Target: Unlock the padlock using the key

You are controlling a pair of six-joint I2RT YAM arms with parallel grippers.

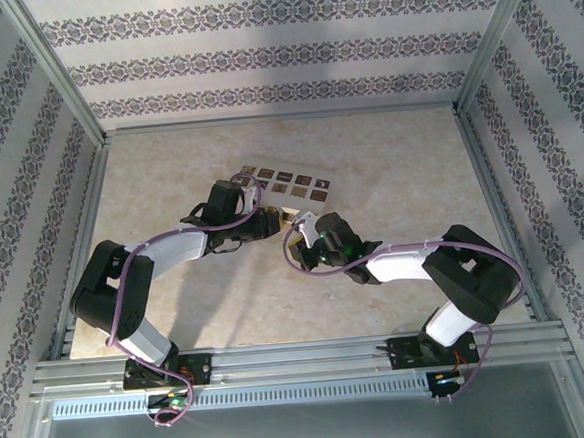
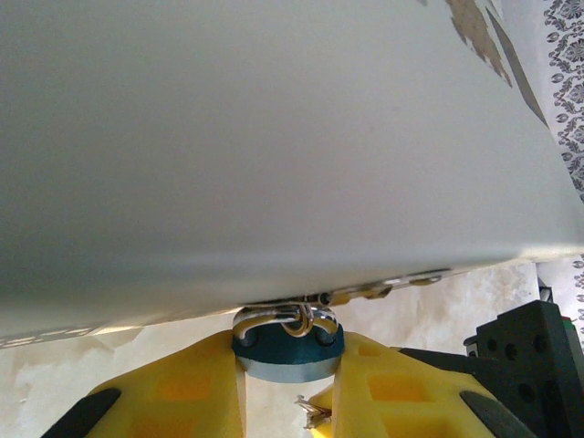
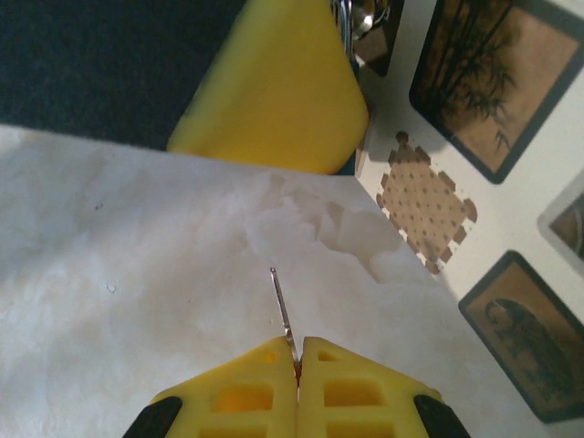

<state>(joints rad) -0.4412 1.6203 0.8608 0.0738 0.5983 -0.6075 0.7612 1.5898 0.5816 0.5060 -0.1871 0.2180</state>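
Gripping the padlock (image 2: 274, 354) in my left hand (image 2: 288, 367), near the middle of the counter (image 1: 399, 171), steadies it for the key (image 3: 282, 306), pinched in my closed right hand (image 3: 298, 354), blade forward, apart from the lock; insertion, I judge, comes next.

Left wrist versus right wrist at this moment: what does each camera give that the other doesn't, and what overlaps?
Left wrist: a close look at the blue padlock with a silver shackle, clamped in the left gripper. Right wrist: the thin silver key pinched in the shut right gripper, its tip stopping short of the left gripper. Both: the left gripper's yellow finger and the beige marbled table.
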